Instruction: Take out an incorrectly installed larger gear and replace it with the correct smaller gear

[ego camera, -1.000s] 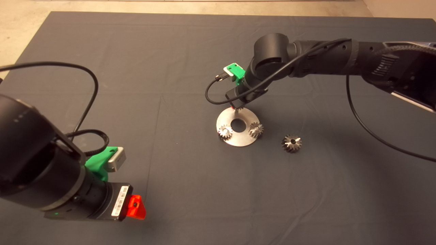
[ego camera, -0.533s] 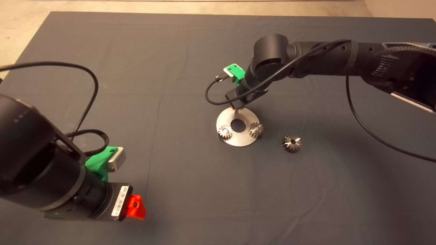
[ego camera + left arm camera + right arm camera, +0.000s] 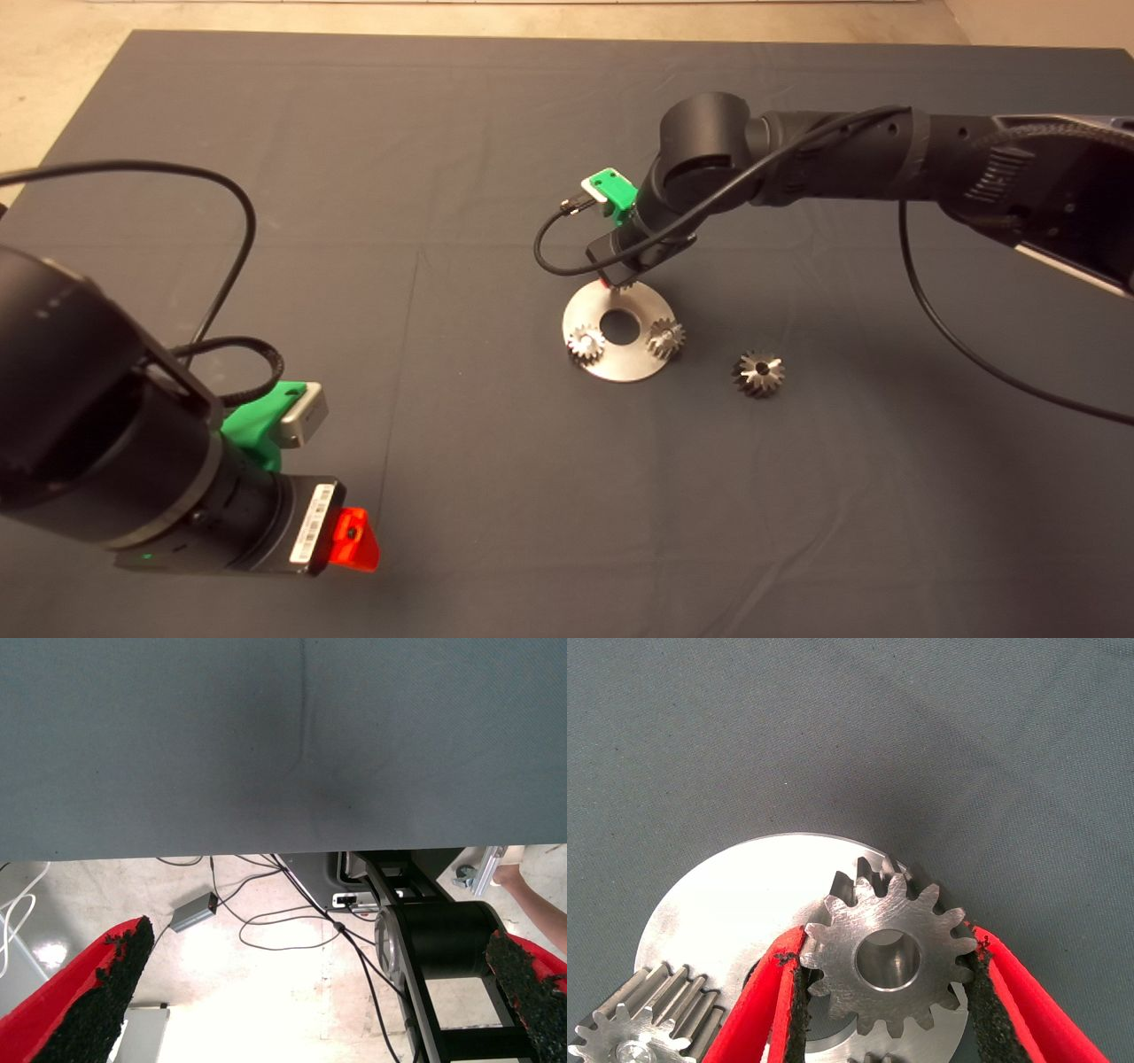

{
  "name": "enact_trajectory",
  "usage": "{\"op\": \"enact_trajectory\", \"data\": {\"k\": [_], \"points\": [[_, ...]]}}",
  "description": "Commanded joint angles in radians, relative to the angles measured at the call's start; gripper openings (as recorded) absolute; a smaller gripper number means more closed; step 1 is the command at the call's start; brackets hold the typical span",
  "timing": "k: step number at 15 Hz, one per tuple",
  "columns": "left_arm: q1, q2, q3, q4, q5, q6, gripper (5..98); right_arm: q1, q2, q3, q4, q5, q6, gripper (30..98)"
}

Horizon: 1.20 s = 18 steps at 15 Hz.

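Observation:
My right gripper [image 3: 611,283] is shut on the smaller gear [image 3: 888,961], dull grey with short straight teeth and a round centre hole. It holds the gear over the far edge of the round steel plate [image 3: 585,312]; I cannot tell whether gear and plate touch. In the right wrist view the red fingers [image 3: 775,992] press the gear's two sides above the plate [image 3: 735,904]. The larger gear [image 3: 758,373], with flared shiny teeth, lies on the mat to the right of the plate. My left gripper [image 3: 353,540] is parked at the lower left, open and empty.
Two shinier small gears [image 3: 586,343] [image 3: 665,338] sit on the plate's near side beside its centre hole; one shows in the right wrist view [image 3: 647,1019]. The left wrist view shows the mat's edge, floor cables [image 3: 292,921] and a person's limb [image 3: 536,899].
The right arm's wrist joint has shifted slightly toward the near side. The gripper stays shut on the smaller gear over the plate's far edge. The left arm has not moved.

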Motion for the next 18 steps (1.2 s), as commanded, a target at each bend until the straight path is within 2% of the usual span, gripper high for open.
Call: {"op": "enact_trajectory", "data": {"k": [1, 5, 18], "points": [[-0.008, -0.001, 0.014, -0.012, 0.052, -0.007, 97.6, 0.012, 0.004, 0.005, 0.018, 0.002, 0.001, 39.3], [-0.008, -0.001, 0.014, -0.012, 0.053, -0.007, 97.6, 0.012, 0.008, 0.003, 0.018, 0.016, 0.002, 39.4], [-0.008, -0.002, 0.014, -0.012, 0.052, -0.007, 97.6, 0.015, -0.010, 0.006, 0.018, 0.014, 0.002, 39.4]]}}
